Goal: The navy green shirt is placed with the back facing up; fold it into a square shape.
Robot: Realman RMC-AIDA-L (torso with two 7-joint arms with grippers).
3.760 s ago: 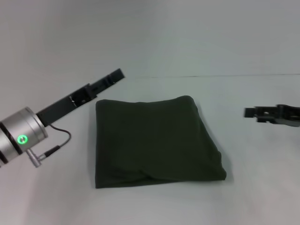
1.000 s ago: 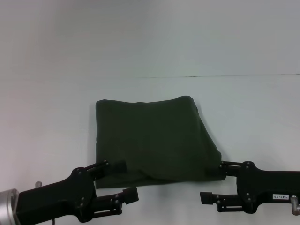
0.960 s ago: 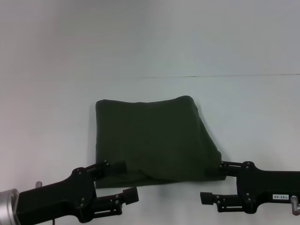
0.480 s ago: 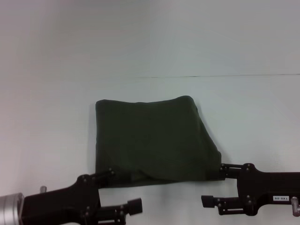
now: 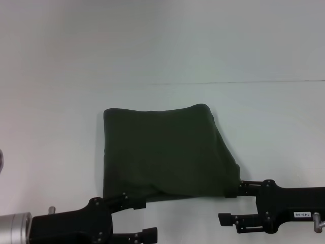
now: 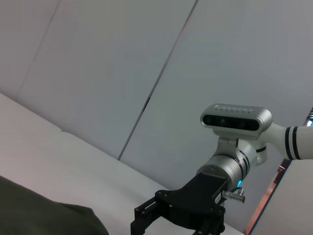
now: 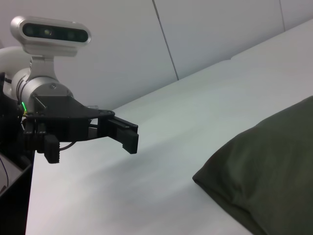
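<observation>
The navy green shirt point(image 5: 167, 152) lies folded into a rough square on the white table point(image 5: 51, 127), plain side up. My left gripper point(image 5: 143, 219) is open and empty at the shirt's near left corner, with its upper finger at the near edge. My right gripper point(image 5: 229, 205) is open and empty at the near right corner, with its upper finger against the shirt's edge. The left wrist view shows a shirt corner point(image 6: 39, 215) and the right gripper point(image 6: 166, 215) farther off. The right wrist view shows the shirt point(image 7: 274, 161) and the left gripper point(image 7: 115, 131) farther off.
The table's far edge point(image 5: 228, 82) runs across the head view, with a plain wall behind it. The other arm's camera unit point(image 6: 235, 117) shows in both wrist views. Bare table surface lies to the left and right of the shirt.
Both arms came from the shirt's left and right sides to its near corners. In the last second the left gripper slid lower and nearer, off the shirt's edge; the right gripper barely moved.
</observation>
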